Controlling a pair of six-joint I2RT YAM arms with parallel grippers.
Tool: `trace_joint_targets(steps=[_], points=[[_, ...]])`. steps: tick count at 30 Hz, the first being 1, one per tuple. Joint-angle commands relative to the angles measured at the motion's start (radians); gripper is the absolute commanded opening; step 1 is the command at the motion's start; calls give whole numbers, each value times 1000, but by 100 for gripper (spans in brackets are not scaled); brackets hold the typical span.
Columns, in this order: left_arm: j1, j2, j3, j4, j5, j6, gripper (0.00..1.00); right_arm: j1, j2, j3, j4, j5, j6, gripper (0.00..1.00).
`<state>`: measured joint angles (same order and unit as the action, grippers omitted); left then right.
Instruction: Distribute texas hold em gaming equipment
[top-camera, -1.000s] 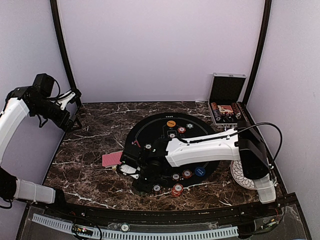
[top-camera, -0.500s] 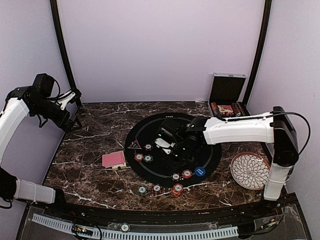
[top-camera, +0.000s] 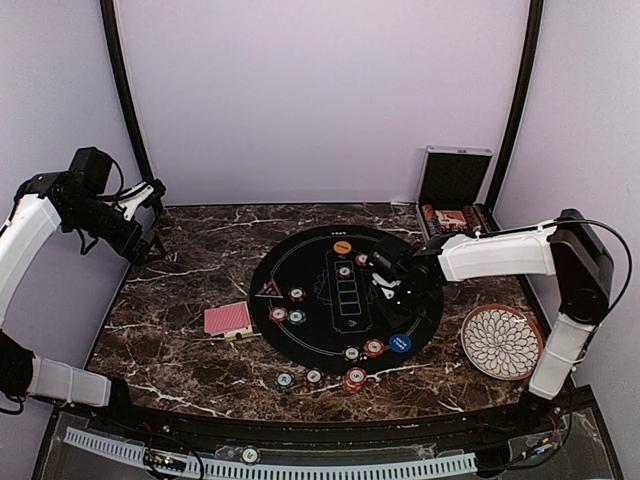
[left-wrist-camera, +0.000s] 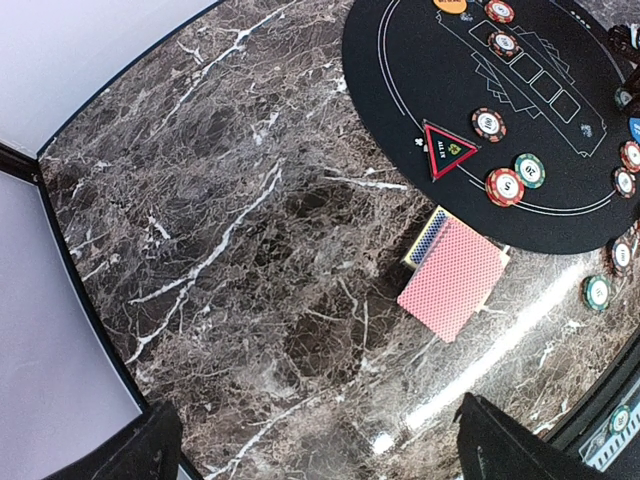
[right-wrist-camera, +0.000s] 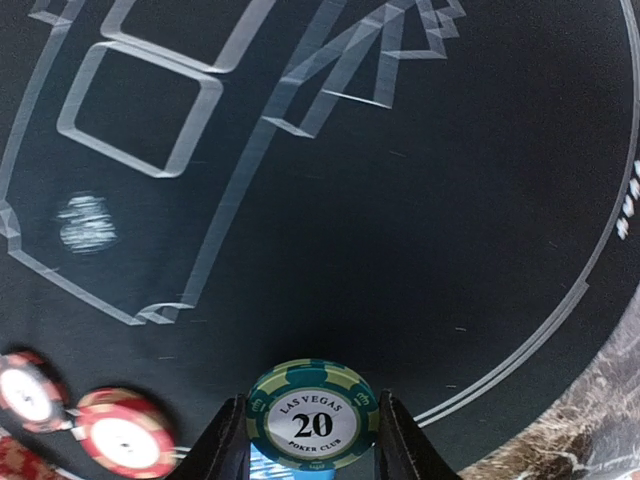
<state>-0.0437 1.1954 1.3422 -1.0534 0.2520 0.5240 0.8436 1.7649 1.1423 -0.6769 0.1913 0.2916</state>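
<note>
Right claw (top-camera: 398, 288) closed on a green-and-white striped poker chip (right-wrist-camera: 313, 412) marked 20, one finger on each edge; claw hangs over the right half of the round black felt mat (top-camera: 310, 262); whether the chip touches the felt, cannot tell.

Left claw (top-camera: 143, 197) raised well off the mat's left side, above the dark marble worktop (top-camera: 190, 290); fingers spread wide, nothing between them.

Laid out so far:
- red-bordered triangular marker (left-wrist-camera: 444, 150) at the mat's left rim
- red-backed deck of playing cards (left-wrist-camera: 452, 277) just off the mat's left edge
- orange round button (top-camera: 342, 246) at the mat's far rim
- blue round button (top-camera: 400, 343) inside the mat's near-right rim
- small striped chips in groups on the mat's left and near parts; a red stack (top-camera: 354, 379) just off its near edge
- two red-and-white chips (right-wrist-camera: 120, 435) on the felt close to the held one

Silver hinged case (top-camera: 452, 200) open beyond the mat's far-right; white patterned plate (top-camera: 500, 341) off its right edge.

Judgement: step in hand is carrying one chip to a place on the mat's right side, which looks thin on chips. The next move calls for lowering until the chip lies flat on a bare patch; then part the fingers and lift straight up so it does not tip or roll; stay clear of the blue button and the red chips.
</note>
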Motion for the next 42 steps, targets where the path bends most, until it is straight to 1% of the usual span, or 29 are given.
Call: trace_joint_targets(steps=[1,14,19,21,26,31,42], points=[[-6,-5,18,-5,18,7,99,-48,-37,-29,32,45,45,22],[-11,-3,1,-3,20,9,99,-97,-6,-71,66,49,60,22],[-15,-1,-7,-8,20,13,99,-106,-18,-90,72,48,67,22],[-15,-4,-17,-6,18,18,99,-106,-17,-95,77,42,68,27],[-16,-10,-40,-3,7,26,99,-106,-6,-90,87,25,73,46],[-16,-16,-58,-6,8,42,99,-106,-19,-63,74,29,72,61],[-24,12,-115,22,21,77,99,-88,-61,107,12,30,67,81]])
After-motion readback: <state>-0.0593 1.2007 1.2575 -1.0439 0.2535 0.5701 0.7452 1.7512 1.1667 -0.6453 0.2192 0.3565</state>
